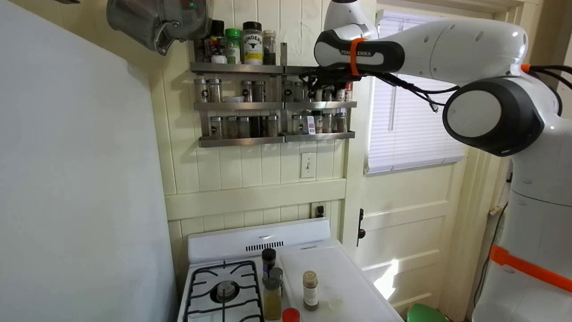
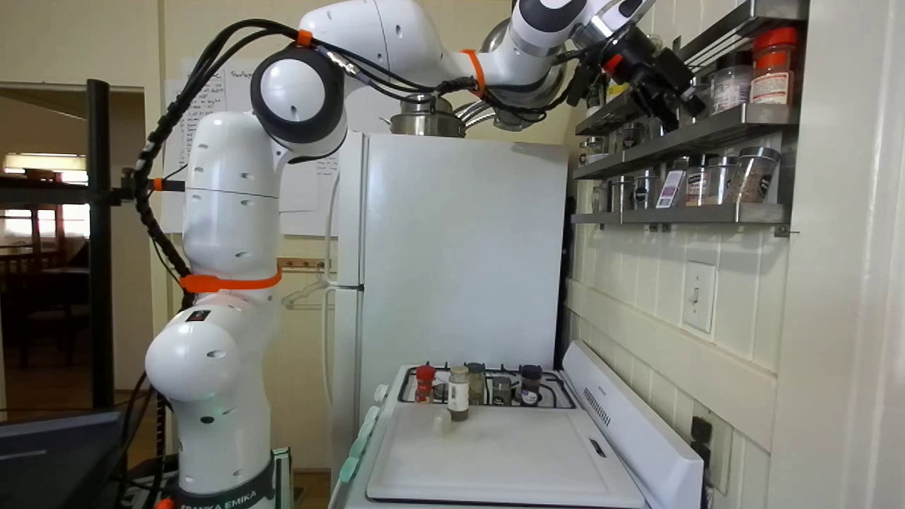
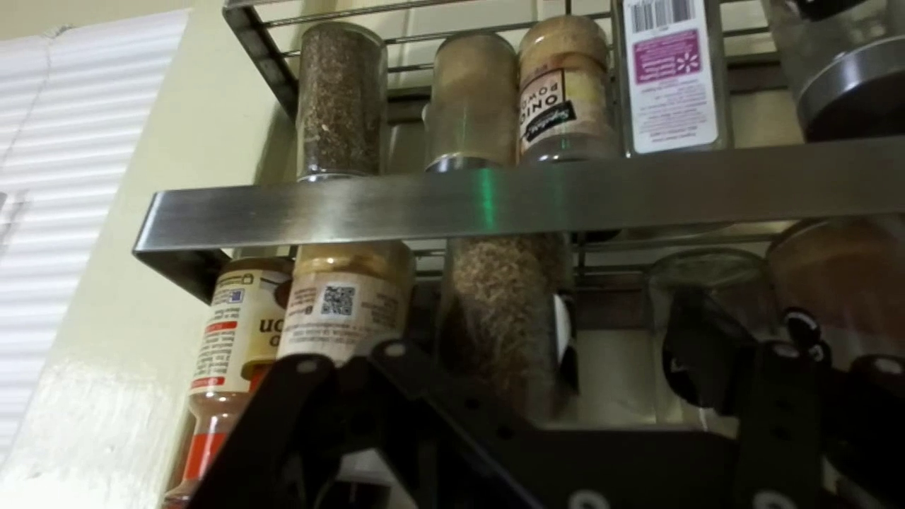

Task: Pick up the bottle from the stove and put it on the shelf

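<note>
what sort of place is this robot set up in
Most likely a home kitchen: there is a gas stove, a white fridge, and a steel wall shelf lined with small jars.

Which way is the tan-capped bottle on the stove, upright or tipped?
Upright: in both exterior views the bottle stands on its base, tan cap on top.

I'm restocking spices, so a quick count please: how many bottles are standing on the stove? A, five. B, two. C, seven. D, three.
A: the stove carries a red-capped bottle, a pale-capped bottle and three dark-capped bottles, making five in both exterior views.
</note>
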